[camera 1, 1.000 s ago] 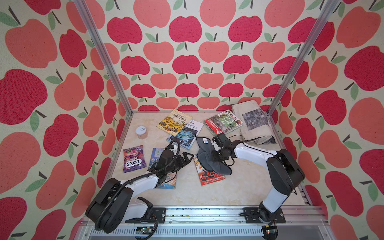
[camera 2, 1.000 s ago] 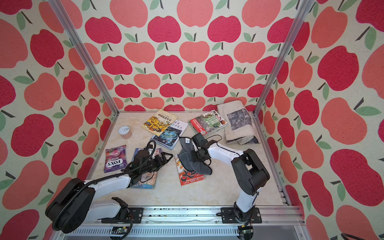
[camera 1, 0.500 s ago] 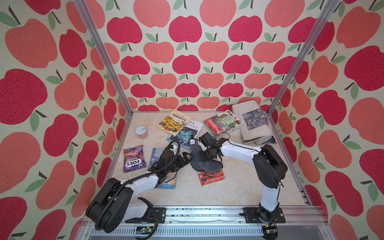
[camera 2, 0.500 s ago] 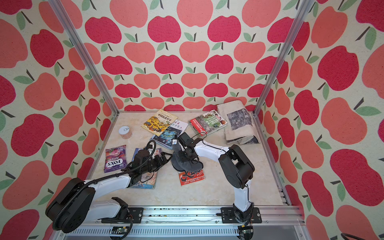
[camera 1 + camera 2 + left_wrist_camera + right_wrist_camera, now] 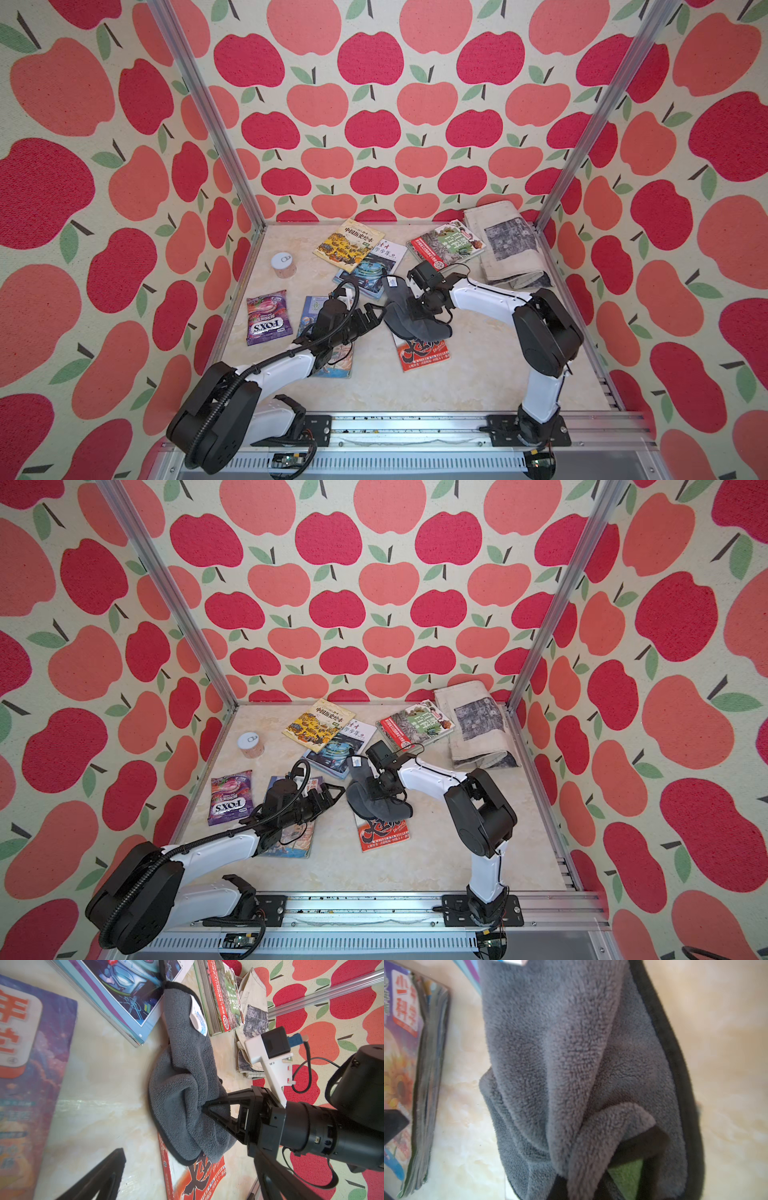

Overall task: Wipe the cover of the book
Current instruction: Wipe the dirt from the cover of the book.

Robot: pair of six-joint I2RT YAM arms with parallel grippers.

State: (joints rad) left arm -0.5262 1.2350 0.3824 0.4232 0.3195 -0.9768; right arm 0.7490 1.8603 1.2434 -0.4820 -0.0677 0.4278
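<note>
Your right gripper [image 5: 419, 302] is clamped tight on a bunched fold of the grey cloth [image 5: 405, 322]. In the left wrist view its black fingers [image 5: 220, 1105] are sunk into the fleece. The red book [image 5: 424, 354] lies flat on the beige tabletop [image 5: 478, 374], and the gripper sits over the book's far end, with the cloth between the two. The cloth drapes across the far part of the cover, while the near part, with its black brush lettering, shows bare in both top views [image 5: 384, 833]. Beyond the book's far edge the cloth trails onto the tabletop, white label up, and reaches a blue magazine [image 5: 370, 274]. Your left gripper [image 5: 375, 318] stands wide open and empty off the book's left side, pointing toward the cloth. The left wrist view shows one of its fingers [image 5: 108, 1172] apart from both the book and the cloth. The right wrist view is filled with grey fleece [image 5: 571, 1053], so it does not show the cover.
</note>
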